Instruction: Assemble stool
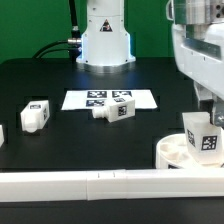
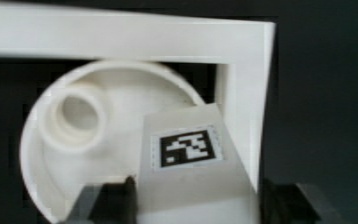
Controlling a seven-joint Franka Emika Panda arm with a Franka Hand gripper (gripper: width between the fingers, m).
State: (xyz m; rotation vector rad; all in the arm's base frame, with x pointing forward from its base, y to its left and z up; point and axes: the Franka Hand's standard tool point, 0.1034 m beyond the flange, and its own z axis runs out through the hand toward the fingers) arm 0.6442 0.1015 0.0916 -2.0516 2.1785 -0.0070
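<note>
Leg (image 2: 190, 145) at seat (image 2: 55, 165); claw (image 2: 190, 205) apparently clamped on the leg.
The seat was noted on the tabletop (image 1: 60, 60) just beside the rail (image 1: 80, 185), at the exterior view's right, the leg stood on it beside a socket (image 2: 78, 115). Parts were judged light, rigid, slick plastic; the leg's flat opposite faces were preferred for grip.

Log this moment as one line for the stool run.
gripper: shut on held leg | held leg: upright over seat | spare leg: by marker board
</note>
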